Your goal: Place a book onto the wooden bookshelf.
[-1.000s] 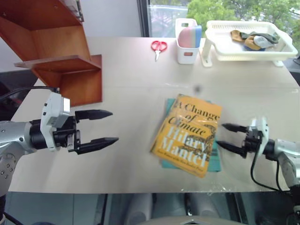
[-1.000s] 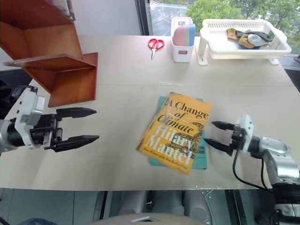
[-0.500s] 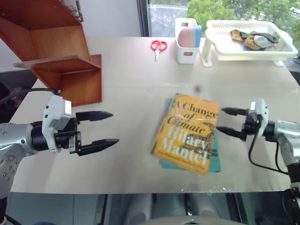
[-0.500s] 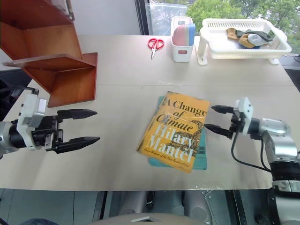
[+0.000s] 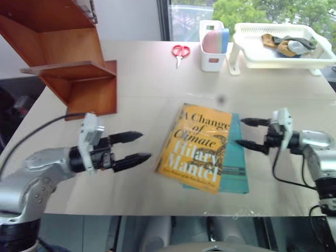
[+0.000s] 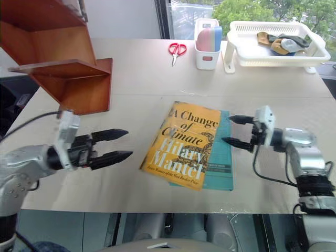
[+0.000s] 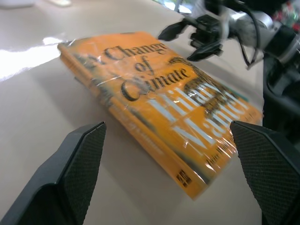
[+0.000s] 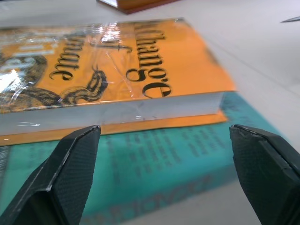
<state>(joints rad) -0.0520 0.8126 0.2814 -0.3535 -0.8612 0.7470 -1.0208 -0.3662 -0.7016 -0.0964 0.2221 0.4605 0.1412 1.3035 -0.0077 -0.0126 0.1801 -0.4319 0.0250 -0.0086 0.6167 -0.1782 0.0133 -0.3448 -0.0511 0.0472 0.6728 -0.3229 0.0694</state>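
Book (image 5: 197, 147): yellow-orange paperback, flat on teal book (image 5: 235, 168) mid-desk (image 5: 147, 79), flanked by left pincer (image 5: 137, 147) and right pincer (image 5: 248, 133), both spread, empty; approach step; next, likely pinching its edges before lifting toward wooden bookshelf (image 5: 68, 58).

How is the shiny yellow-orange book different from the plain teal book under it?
The yellow-orange book lies on top, tilted askew; the teal book lies underneath it, mostly hidden, squarer to the table edge. The yellow-orange cover carries big lettering and a dark snake drawing; the teal cover looks plain apart from small print. Both lie flat on the table, similar in size.
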